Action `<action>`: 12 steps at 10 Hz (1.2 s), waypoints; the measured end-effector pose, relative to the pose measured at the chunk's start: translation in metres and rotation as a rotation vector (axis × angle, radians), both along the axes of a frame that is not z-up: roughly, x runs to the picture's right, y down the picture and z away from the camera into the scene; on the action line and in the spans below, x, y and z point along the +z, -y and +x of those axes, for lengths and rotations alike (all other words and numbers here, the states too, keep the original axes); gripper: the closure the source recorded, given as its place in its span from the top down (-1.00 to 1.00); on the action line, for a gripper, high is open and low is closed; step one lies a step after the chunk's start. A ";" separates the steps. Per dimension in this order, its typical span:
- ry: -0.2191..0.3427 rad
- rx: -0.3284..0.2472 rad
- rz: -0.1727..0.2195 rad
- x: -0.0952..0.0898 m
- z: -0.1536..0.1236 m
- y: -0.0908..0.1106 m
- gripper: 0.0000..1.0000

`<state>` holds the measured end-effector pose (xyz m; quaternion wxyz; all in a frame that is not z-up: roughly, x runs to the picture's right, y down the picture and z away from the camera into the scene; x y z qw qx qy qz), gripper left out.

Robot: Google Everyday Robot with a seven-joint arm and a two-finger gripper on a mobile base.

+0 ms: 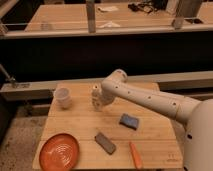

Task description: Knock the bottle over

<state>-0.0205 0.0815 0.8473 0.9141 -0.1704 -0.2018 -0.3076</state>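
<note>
The small slim whitish bottle [95, 96] stands upright near the back middle of the wooden table [80, 125]. My gripper [101, 103] is at the end of the white arm that reaches in from the right, right beside the bottle on its right side and seemingly touching it. The wider translucent white cup [63, 97] stands to the left of the bottle.
An orange plate [59, 150] lies at the front left. A dark grey block [105, 142], a blue sponge [129, 121] and an orange carrot-like stick [135, 154] lie on the front half. A railing and another table stand behind.
</note>
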 end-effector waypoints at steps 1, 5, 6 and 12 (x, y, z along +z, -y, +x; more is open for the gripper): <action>0.005 -0.007 -0.002 0.001 -0.002 0.001 -0.84; 0.023 -0.034 -0.007 0.005 -0.011 0.005 -0.84; 0.029 -0.045 -0.009 0.005 -0.013 0.006 -0.84; 0.061 -0.092 -0.019 0.008 -0.024 0.015 -0.84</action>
